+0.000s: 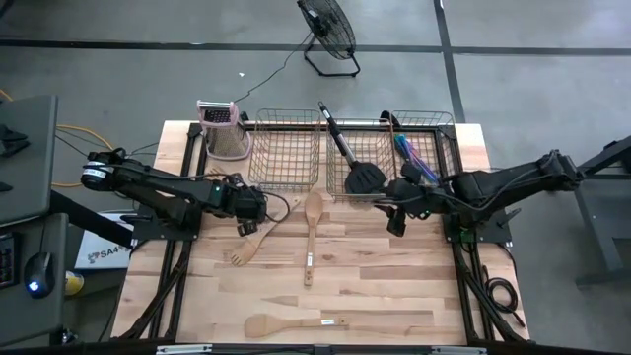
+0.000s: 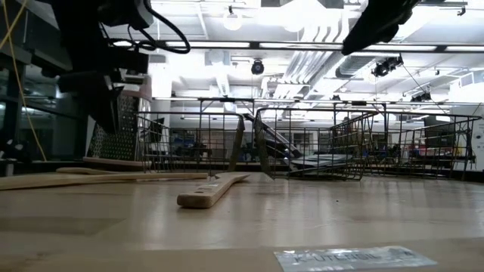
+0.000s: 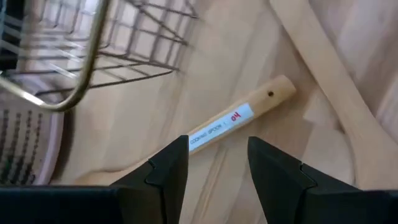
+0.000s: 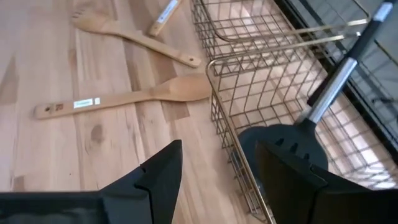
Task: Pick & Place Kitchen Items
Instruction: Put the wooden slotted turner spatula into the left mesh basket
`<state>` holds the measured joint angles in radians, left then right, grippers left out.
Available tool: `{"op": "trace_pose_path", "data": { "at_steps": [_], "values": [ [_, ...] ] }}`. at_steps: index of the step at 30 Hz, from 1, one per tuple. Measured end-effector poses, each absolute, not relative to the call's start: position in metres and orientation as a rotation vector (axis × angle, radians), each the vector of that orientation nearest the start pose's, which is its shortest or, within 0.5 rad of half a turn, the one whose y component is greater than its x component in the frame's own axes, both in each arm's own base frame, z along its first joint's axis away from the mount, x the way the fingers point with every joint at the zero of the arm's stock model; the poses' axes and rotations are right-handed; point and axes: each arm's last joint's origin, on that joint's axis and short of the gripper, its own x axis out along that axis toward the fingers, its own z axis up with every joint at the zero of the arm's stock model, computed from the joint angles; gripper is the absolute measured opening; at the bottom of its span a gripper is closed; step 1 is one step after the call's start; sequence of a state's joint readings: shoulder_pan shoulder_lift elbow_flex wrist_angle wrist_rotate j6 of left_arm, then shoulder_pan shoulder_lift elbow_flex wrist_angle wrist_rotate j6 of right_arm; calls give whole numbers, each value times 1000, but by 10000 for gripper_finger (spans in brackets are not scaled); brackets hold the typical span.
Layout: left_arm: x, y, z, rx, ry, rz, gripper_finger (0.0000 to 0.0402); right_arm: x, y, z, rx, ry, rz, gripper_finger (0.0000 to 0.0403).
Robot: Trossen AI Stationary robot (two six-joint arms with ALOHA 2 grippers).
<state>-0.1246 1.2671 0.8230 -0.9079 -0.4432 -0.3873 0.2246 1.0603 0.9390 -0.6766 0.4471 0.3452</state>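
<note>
**Both grippers spread and empty above the table; utensils split between table and baskets**

The left gripper (image 1: 258, 204) hangs over the left-centre of the wooden table (image 1: 394, 286), just in front of the left wire basket (image 1: 284, 148). Its fingers (image 3: 171, 171) stand apart with nothing between them. Directly below it, in the left wrist view, lies the labelled handle of a wooden cooking spoon (image 3: 239, 117), flat on the table.

The right gripper (image 1: 394, 219) hovers at the front edge of the middle wire basket (image 1: 367, 158). Its fingers (image 4: 158, 177) are likewise spread and hold nothing. A black slotted spatula (image 1: 363, 177) rests in this basket, its head at the front wall and its handle slanting up and back over the rim. The iridescent blue-purple cutlery (image 1: 414, 158) lies in the right basket (image 1: 429, 148).

Four wooden utensils lie flat on the table:
- a fork-tipped wooden spatula (image 1: 248, 251), in front of the left gripper;
- the short cooking spoon, beside it;
- a long wooden spoon (image 1: 312, 232), near the table's centre, bowl toward the baskets;
- a wooden spatula (image 1: 296, 323), near the front edge, well apart from the rest.

A metal box grater (image 1: 223, 130) with a pink top stands at the back left, just beside the left basket.
</note>
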Motion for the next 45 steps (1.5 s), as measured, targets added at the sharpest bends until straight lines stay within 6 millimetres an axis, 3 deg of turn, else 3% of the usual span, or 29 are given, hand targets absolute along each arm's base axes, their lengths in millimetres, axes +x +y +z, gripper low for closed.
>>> {"op": "trace_pose_path", "data": {
  "at_steps": [6, 12, 25, 37, 45],
  "values": [
    [208, -15, 211, 196, 1283, 316, 161, 205, 37, 297, 36, 702, -309, 195],
    [202, -16, 187, 319, 1344, 178, 161, 205, 42, 298, 35, 688, -286, 195],
    [221, -18, 179, 480, 1238, 49, 161, 207, 44, 301, 70, 646, -273, 195],
    [232, -19, 151, 608, 1357, -40, 161, 206, 51, 301, 59, 649, -239, 195],
    [238, -12, 150, 637, 1328, -27, 161, 204, 58, 301, 50, 647, -210, 195]
  ]
}}
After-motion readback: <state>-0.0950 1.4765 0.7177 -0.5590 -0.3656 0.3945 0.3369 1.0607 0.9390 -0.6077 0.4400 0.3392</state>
